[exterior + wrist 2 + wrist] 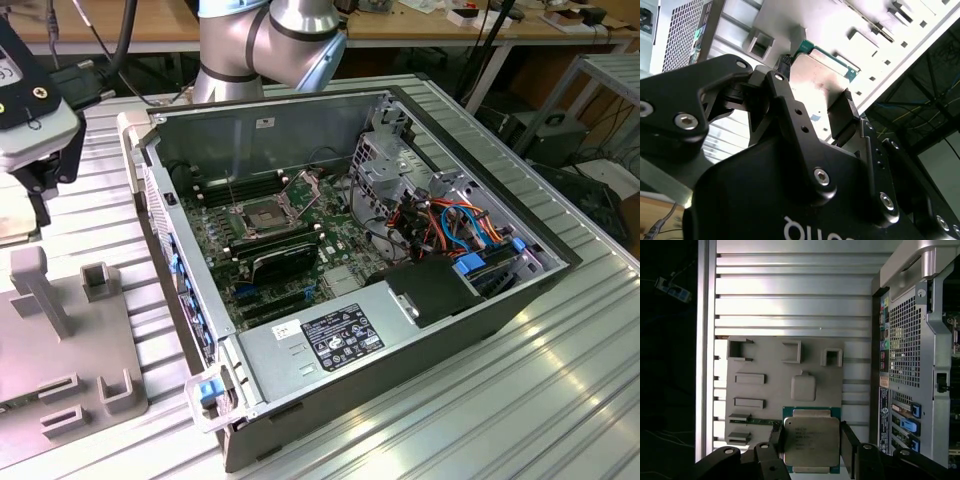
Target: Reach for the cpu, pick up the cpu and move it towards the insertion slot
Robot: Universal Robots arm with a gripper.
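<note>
The cpu (811,441), a flat silver-grey chip on a green edge, sits between the two black fingers of my gripper (812,437), which is shut on it. In the second wrist view the cpu (822,75) is held clear above the grey fixture plate by my gripper (815,80). In the exterior view my gripper (40,190) hangs at the exterior view's left, outside the open computer case (330,410). The insertion slot (262,213), a silvery frame with a dark centre, lies inside the case on the green board, well to the right of my gripper.
A grey fixture plate (70,340) with slotted blocks (742,349) lies below the gripper. The case's near wall (160,230) and rear panel (905,365) stand between gripper and slot. A black card (285,258), cables (450,225) and a drive cage (385,160) crowd the case.
</note>
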